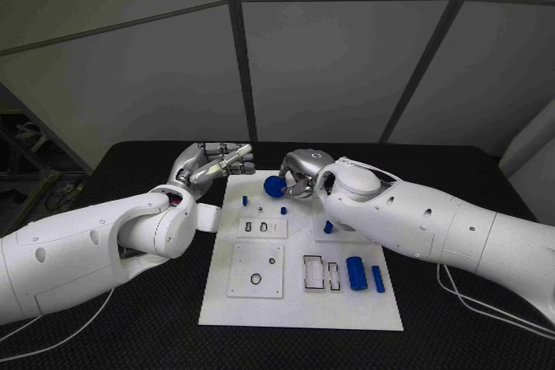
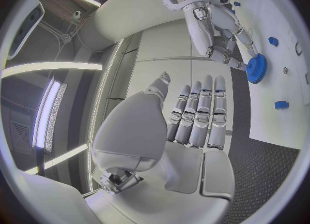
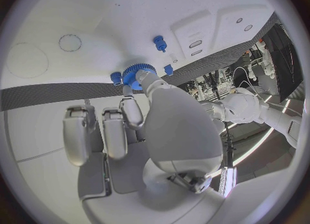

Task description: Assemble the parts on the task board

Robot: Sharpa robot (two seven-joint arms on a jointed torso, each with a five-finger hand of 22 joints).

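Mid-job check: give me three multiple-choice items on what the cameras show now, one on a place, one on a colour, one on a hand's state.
1. Where is the gear?
A. at the board's far end, in the right hand's fingers
B. lying at the board's near edge
C. on the black table, off the board

2. What colour is the gear?
A. grey
B. blue
C. white

3. How is the left hand?
A. gripping a peg
B. pressing on the board
C. fingers straight, holding nothing

Answers:
1 A: the right hand pinches it over the far end of the board.
2 B: its toothed rim shows blue in all views.
3 C: the left wrist view shows straight fingers with nothing in them.
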